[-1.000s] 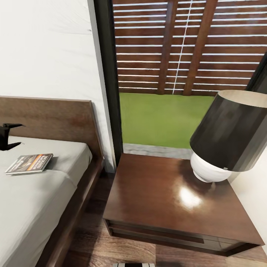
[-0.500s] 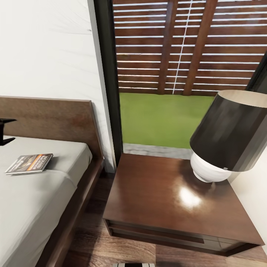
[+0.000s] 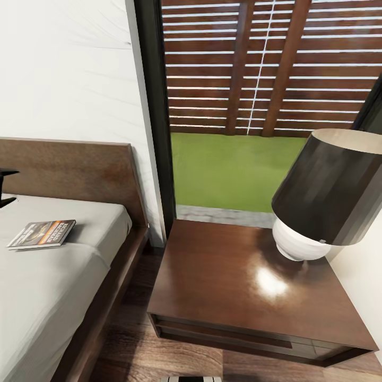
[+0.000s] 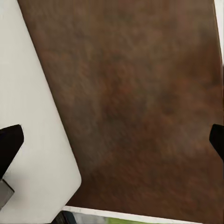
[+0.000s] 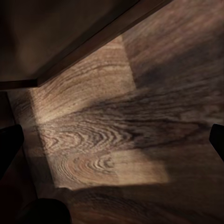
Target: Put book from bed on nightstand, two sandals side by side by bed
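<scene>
The book (image 3: pixel 42 234), grey with an orange band, lies flat on the bed's mattress (image 3: pixel 48 297) close to the headboard (image 3: pixel 74 167). At the head view's left edge my left gripper (image 3: pixel 6 187) hovers open above the mattress, behind and left of the book and apart from it. In the left wrist view the left gripper (image 4: pixel 112 142) has its fingertips wide apart, facing the brown headboard (image 4: pixel 140 93) and a corner of the mattress (image 4: pixel 32 140). My right gripper (image 5: pixel 112 140) is open and empty over the wood-plank floor (image 5: pixel 116 140). The nightstand (image 3: pixel 212 276) stands right of the bed. The sandals are out of view.
A lamp (image 3: pixel 323 196) with a dark shade and white base takes the nightstand's back right corner. Behind it a tall dark-framed window (image 3: pixel 154 106) shows lawn and a slatted fence. A narrow strip of floor (image 3: pixel 132 318) separates the bed frame from the nightstand.
My left gripper has slid leftward and slightly upward, further off the head view's edge. The book has stayed in place.
</scene>
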